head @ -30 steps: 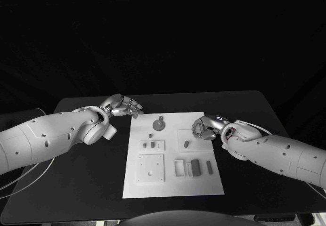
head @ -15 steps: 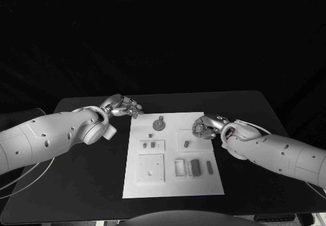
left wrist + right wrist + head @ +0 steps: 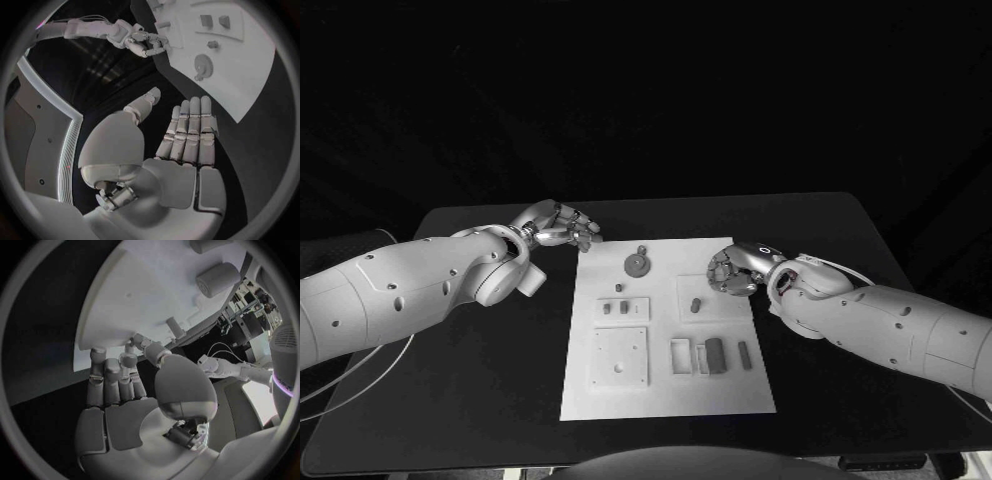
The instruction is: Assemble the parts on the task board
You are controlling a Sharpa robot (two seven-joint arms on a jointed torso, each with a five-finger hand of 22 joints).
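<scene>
On the black table, seen from the head camera, the task board is lying in the middle with its grey parts spread over it. The round part is sitting toward the far end, and the long dark part is resting in a tray nearer the robot. The left hand is hovering off the board's far left corner, fingers loosely apart and holding nothing. The right hand is hanging over the board's right edge with fingers curled inward; probably it is readying a pinch on a nearby piece, but whether anything is caught in it I cannot tell.

From the left wrist camera, the left hand is showing its fingers straight, side by side, thumb set apart, and empty. The task board is lying beyond them, so the hand seems to be waiting clear of the work.

From the right wrist camera, the right hand is bending its fingers toward the thumb right at the board's edge. No part is visibly gripped.
</scene>
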